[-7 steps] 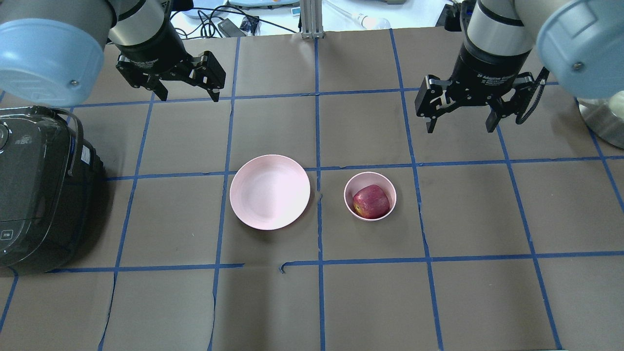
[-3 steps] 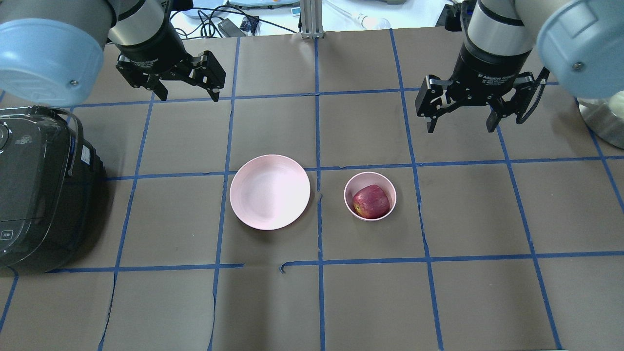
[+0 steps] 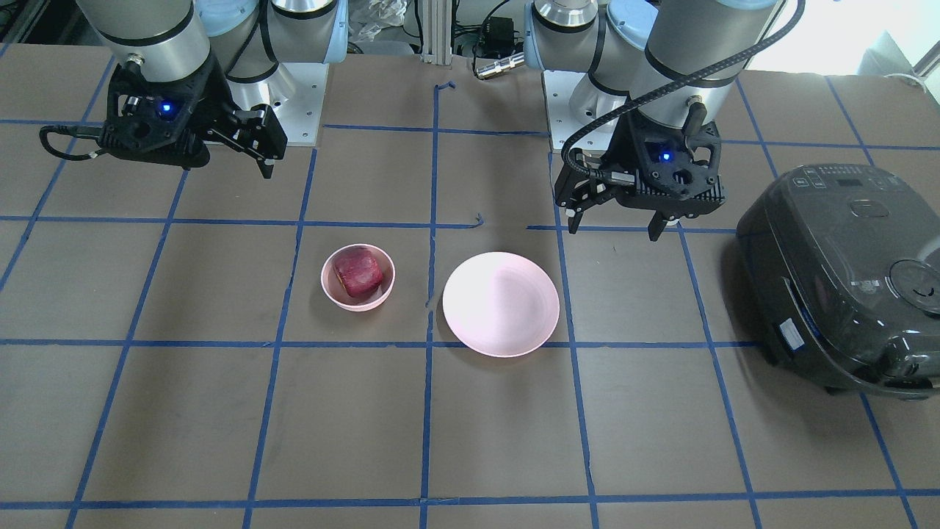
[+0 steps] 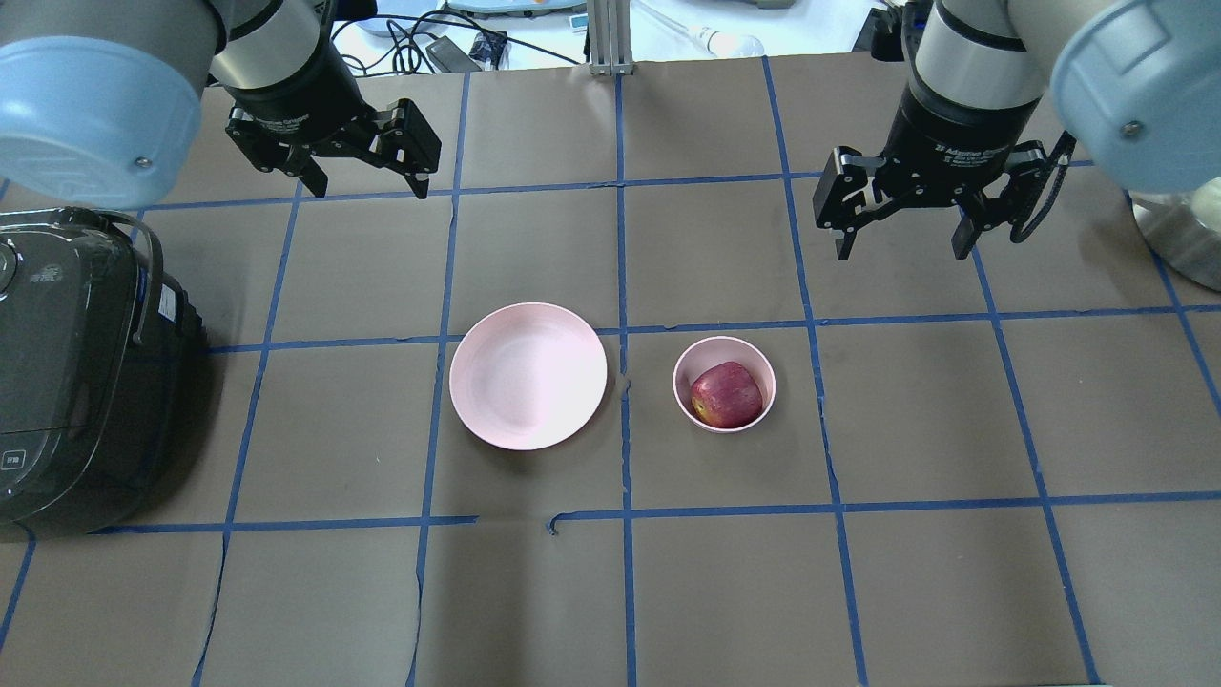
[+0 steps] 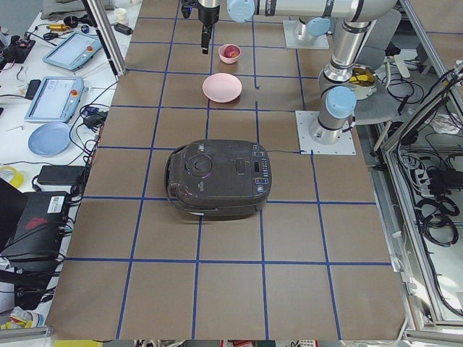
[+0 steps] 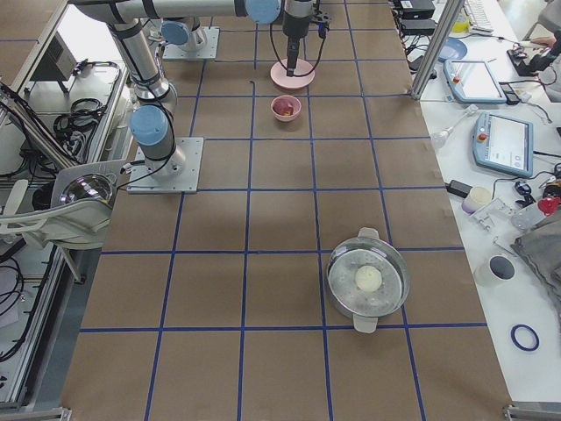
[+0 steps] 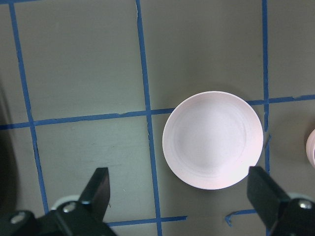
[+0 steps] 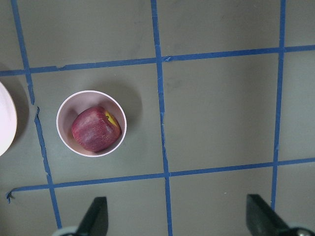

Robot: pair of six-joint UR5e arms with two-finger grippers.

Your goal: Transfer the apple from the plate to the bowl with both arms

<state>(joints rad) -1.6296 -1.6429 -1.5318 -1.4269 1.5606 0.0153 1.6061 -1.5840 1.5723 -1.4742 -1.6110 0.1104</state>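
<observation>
The apple (image 4: pixel 727 394) sits in the bowl (image 4: pixel 685 363) beside the bare plate (image 4: pixel 527 375) on a brown-papered table (image 4: pixel 906 410) gridded with blue tape. It is blocky with no clear long axis, a yellow patch on one side. The left gripper (image 4: pixel 370 189) and right gripper (image 4: pixel 899 250) hang spread wide, unmoved since a second ago.
</observation>
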